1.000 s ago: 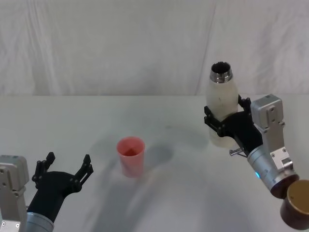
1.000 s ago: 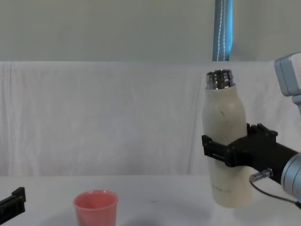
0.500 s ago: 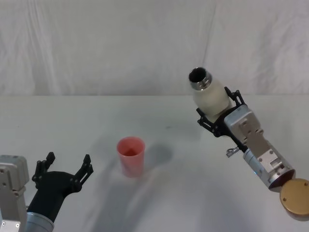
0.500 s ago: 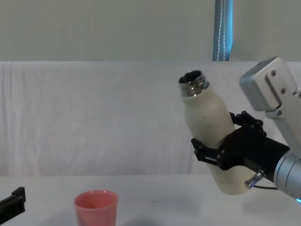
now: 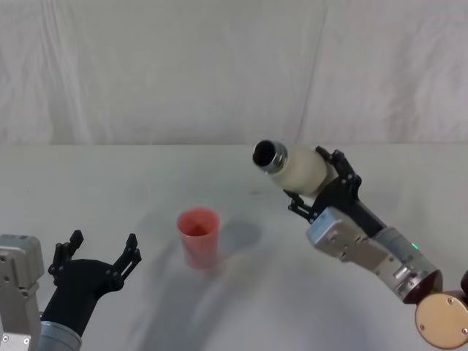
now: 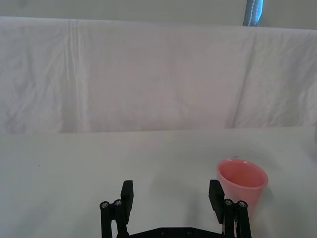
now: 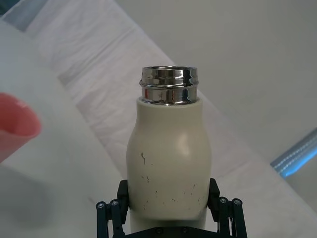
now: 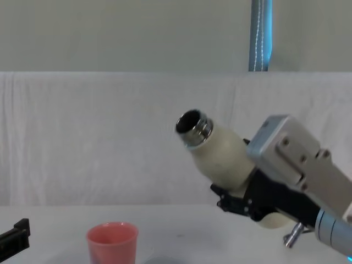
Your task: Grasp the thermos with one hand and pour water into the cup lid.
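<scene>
The thermos [image 5: 301, 169] is a cream-white bottle with an open steel neck. It is held in the air and tilted far over, with its mouth pointing left toward the cup lid. My right gripper [image 5: 314, 180] is shut on its lower body; the right wrist view shows the thermos [image 7: 168, 158] between the fingers [image 7: 112, 214]. From the chest view, the thermos [image 8: 220, 158] hangs above and to the right of the cup lid [image 8: 111, 242]. The pink cup lid [image 5: 198, 235] stands upright on the table. My left gripper [image 5: 102, 243] rests open at the near left, with the cup lid [image 6: 241, 184] just beyond one fingertip.
A white table [image 5: 241, 307] is backed by a white cloth wall [image 5: 183, 66]. A blue pole [image 8: 260, 36] rises behind the cloth. A brass-coloured disc [image 5: 442, 325] on my right arm sits at the near right corner.
My right gripper has swung the thermos from upright to steeply tilted, carrying its mouth left and lower toward the cup lid. The left gripper and the cup lid have not moved.
</scene>
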Controlling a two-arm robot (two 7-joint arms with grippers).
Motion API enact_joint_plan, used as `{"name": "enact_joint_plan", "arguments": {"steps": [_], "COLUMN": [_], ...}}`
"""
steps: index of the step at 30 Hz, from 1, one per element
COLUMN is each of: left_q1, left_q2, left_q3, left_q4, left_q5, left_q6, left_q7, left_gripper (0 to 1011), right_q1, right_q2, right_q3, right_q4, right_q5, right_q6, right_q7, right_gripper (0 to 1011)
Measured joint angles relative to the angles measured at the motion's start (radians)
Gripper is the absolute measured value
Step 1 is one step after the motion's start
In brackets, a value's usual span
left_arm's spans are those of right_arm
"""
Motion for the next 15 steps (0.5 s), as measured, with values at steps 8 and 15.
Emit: {"name": "enact_joint_plan", "arguments": {"steps": [8, 15], "left_q1": [0.0, 0.0], "left_q2": [0.0, 0.0], "left_q3": [0.0, 0.0], "left_q4": [0.0, 0.0], "left_q5": [0.0, 0.0], "left_q6": [0.0, 0.0], "left_q7": [0.0, 0.0], "left_gripper": [1001, 1001], "right_q1": [-0.002, 0.021], "right_q2": [0.007, -0.003], "right_q3": [-0.026, -0.047], "right_q4": [0.007, 0.043], "right_q5": [-0.032, -0.05], "right_q6": [0.003, 0.006], "right_q7": [-0.008, -0.014], "right_gripper": [955, 955]}}
